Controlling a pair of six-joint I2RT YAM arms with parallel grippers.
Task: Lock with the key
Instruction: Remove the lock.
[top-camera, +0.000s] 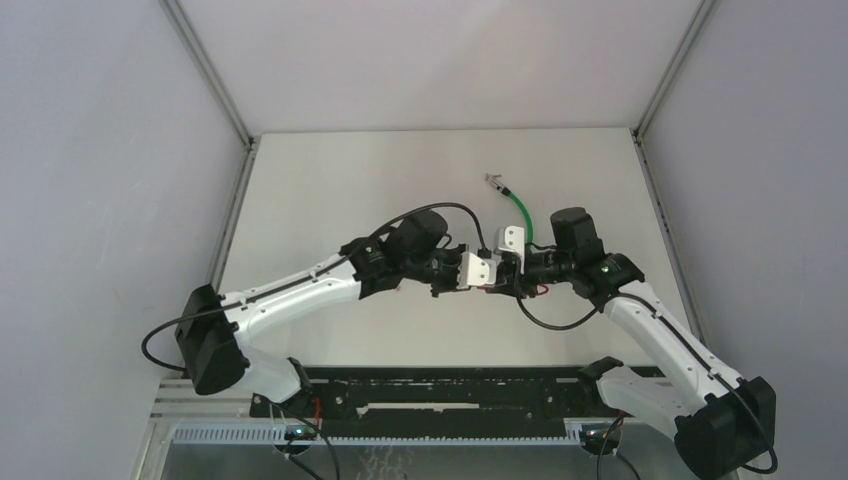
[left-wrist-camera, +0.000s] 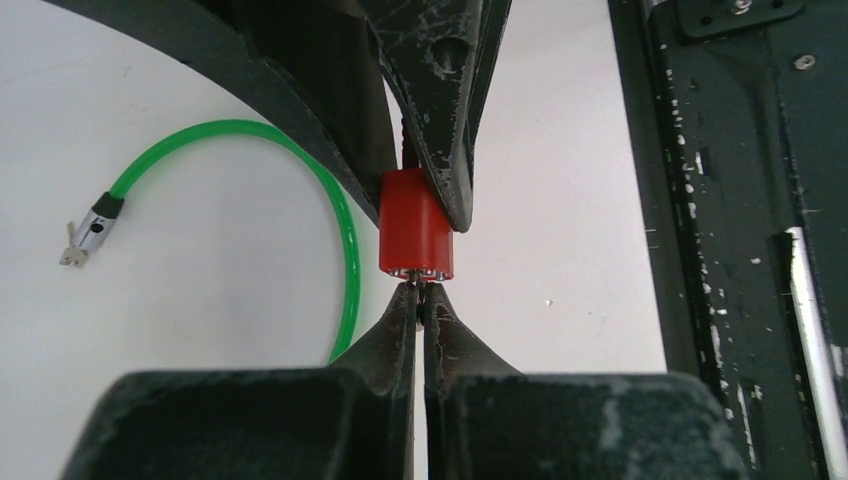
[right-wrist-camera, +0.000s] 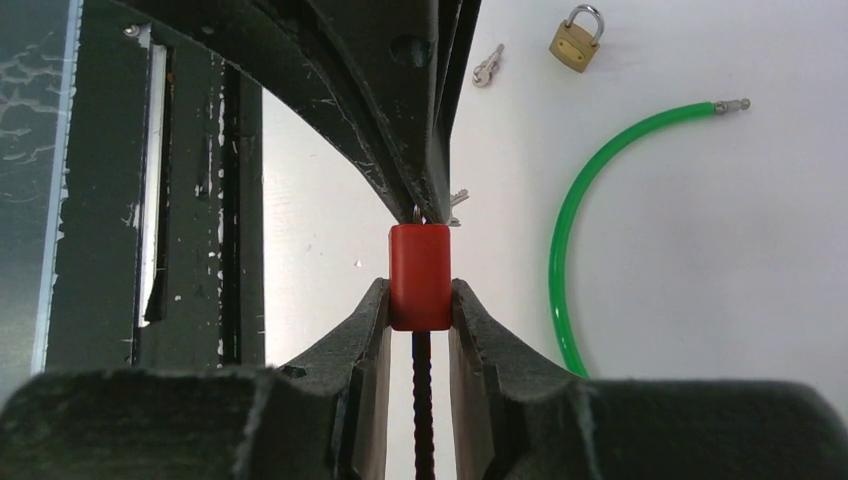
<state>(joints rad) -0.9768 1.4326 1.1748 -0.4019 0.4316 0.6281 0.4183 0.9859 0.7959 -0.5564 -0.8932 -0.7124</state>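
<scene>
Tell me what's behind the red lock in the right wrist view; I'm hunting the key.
The left tool pinches a metal bit at the lock's far end, probably the key; its blade is hidden. Beyond lie a brass padlock and loose key.

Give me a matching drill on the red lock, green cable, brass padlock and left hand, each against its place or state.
1 red lock
2 green cable
3 brass padlock
4 left hand

A shut at the lock's end
B alone on the table, beyond the cable
C gripped by the right hand
D curving across the table

Pairs: 1-C, 2-D, 3-B, 4-A
</scene>
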